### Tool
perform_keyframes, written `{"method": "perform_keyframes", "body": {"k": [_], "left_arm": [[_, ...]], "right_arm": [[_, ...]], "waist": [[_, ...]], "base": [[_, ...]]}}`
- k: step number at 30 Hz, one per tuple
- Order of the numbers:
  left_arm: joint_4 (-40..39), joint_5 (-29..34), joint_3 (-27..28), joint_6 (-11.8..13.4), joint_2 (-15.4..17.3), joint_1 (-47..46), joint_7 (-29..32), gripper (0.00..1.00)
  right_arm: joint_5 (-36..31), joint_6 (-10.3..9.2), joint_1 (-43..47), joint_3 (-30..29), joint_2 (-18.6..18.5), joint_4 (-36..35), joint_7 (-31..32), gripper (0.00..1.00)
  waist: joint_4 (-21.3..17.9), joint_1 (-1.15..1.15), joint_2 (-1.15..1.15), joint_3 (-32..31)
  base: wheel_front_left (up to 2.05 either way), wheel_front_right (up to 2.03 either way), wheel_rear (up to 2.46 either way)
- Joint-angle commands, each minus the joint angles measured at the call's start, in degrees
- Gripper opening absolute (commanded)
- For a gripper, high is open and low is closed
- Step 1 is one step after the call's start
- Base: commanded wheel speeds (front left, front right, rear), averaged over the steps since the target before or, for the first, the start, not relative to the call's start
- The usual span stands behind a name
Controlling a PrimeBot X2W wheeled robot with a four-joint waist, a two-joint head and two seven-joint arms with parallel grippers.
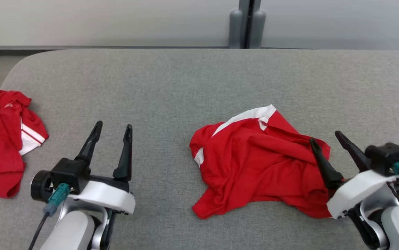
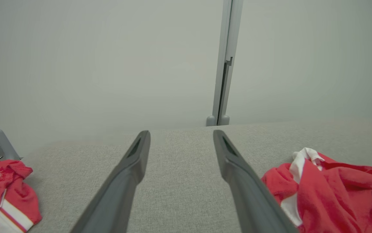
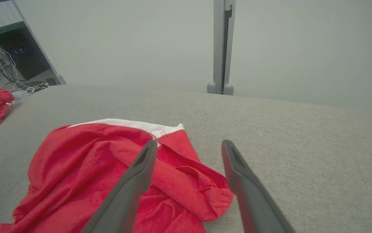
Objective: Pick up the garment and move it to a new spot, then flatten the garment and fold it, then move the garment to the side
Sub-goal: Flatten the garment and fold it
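Starting at the far left, a second red garment (image 1: 1,139) with white stripes lies bunched at the left edge of the grey desk (image 1: 171,80), partly hanging over it. It is crumpled rather than folded, and I cannot say whether it has any part in this job. Next comes the left gripper (image 1: 113,125), low at the near edge with its fingers spread wide and nothing between them. It sits over bare desk, well apart from both heaps of cloth, and the left wrist view confirms it: two dark fingers with plain grey fabric showing in the gap. Moving right, here is the garment (image 1: 255,156), red with a white band (image 1: 248,116) along its far edge. It sits right of centre towards the near side in a rumpled mound, with creases everywhere and one corner trailing towards the near edge. Nothing about it is flat and no fold is visible. Further right, the right gripper (image 1: 325,136) has its jaws fully apart and hovers at the garment's right edge. One finger is over the red cloth and the other is over the desk just beside it, so nothing is clamped, and from these angles I cannot tell whether the inner finger touches the fabric. My read is that the task is barely under way: the pickup has not happened yet, and the move to a new spot, the flattening, the folding and the final shift to the side all remain. The right gripper looks best placed to make the first pinch on that right edge.
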Motion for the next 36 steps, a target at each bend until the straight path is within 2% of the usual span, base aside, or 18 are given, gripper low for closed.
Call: {"method": "perform_keyframes", "body": {"k": [1,8,14,15,16,17,25,31,36], "left_arm": [[0.0,0.5,-0.2,-0.2,-0.3,-1.4,-0.2,1.00],[1.7,1.8,-1.8,-1.1,-3.6,-5.5,-0.8,1.00],[3.1,2.6,-1.5,-1.8,-5.4,-7.2,-1.3,1.00],[3.3,2.7,-1.3,-1.9,-5.5,-7.2,-1.3,1.00],[3.6,2.8,-1.2,-2.0,-5.6,-7.2,-1.3,1.00],[3.8,2.9,-1.0,-2.1,-5.7,-7.3,-1.3,1.00],[3.5,4.8,0.8,-3.0,-6.6,-7.4,-1.3,1.00],[3.7,6.0,1.6,-3.2,-6.3,-6.7,-1.3,1.00],[3.9,6.4,2.4,-3.5,-6.1,-6.1,-1.3,1.00]], "right_arm": [[0.0,0.00,-1.7,0.8,-0.9,0.8,0.5,1.00],[1.6,-0.01,-10.9,6.5,-4.1,9.7,1.0,1.00],[1.8,-0.01,-16.6,10.8,-6.3,16.7,3.1,0.98],[1.6,0.00,-17.4,11.6,-6.8,17.6,3.7,0.72],[2.2,-0.01,-17.9,12.2,-6.9,18.3,3.9,0.33],[2.2,-0.01,-18.7,12.4,-7.2,18.9,3.6,0.00],[3.9,0.00,-20.9,9.9,-6.3,17.1,-3.9,0.00],[5.1,0.00,-16.7,6.6,-6.1,9.5,-7.3,0.00],[6.2,-0.01,-9.4,2.8,-5.9,1.1,-6.1,0.00]], "waist": [[2.2,-0.01,0.00,2.2],[6.3,-0.01,0.00,7.3],[7.1,-0.01,0.00,9.4],[7.1,-0.01,0.00,9.5],[7.0,-0.01,0.00,9.6],[6.9,-0.01,0.00,9.6],[5.1,-0.01,0.00,9.0],[2.9,-0.01,0.00,8.0],[1.3,-0.01,0.00,7.0]], "base": [[0.00,0.00,0.00],[0.00,0.00,0.00],[0.00,0.00,0.00],[0.00,0.00,0.00],[0.00,0.00,0.00],[0.00,0.00,0.00],[0.00,0.00,0.00],[0.00,0.00,0.00],[0.00,0.00,0.00]]}}
